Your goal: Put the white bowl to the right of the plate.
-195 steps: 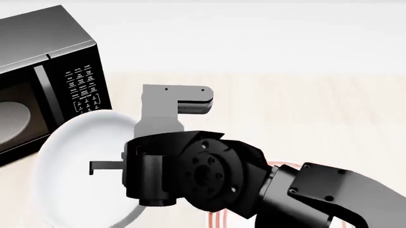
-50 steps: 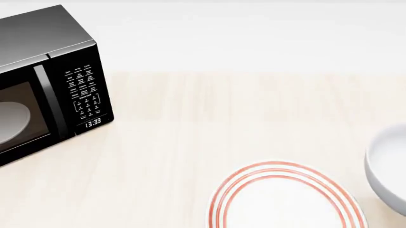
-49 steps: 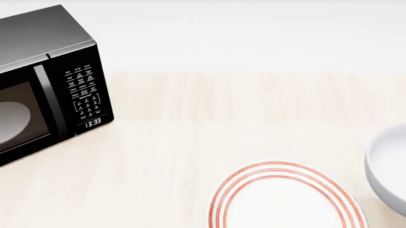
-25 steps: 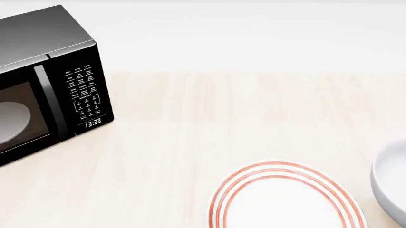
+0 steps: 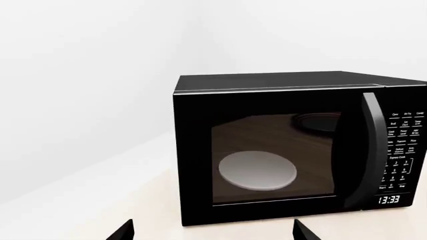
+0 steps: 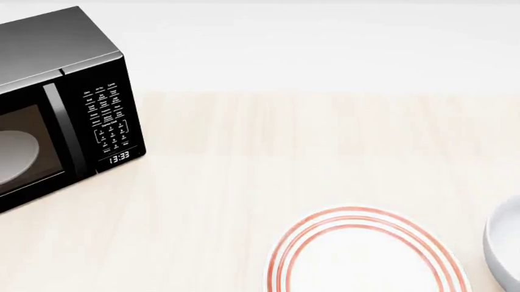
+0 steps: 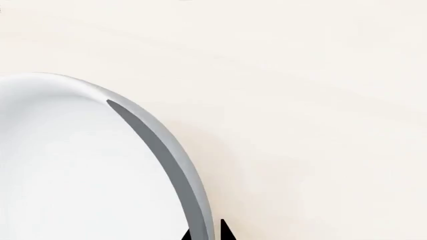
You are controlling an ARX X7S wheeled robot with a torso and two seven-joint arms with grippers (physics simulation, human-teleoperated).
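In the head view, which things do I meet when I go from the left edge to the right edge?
Black microwave → plate → white bowl, which is cut off by the right edge.

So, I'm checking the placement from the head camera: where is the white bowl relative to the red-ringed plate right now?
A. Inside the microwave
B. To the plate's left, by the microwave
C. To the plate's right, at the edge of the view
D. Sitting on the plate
C: the white bowl shows only as a sliver at the head view's right edge, beside the plate and apart from it, far from the microwave.
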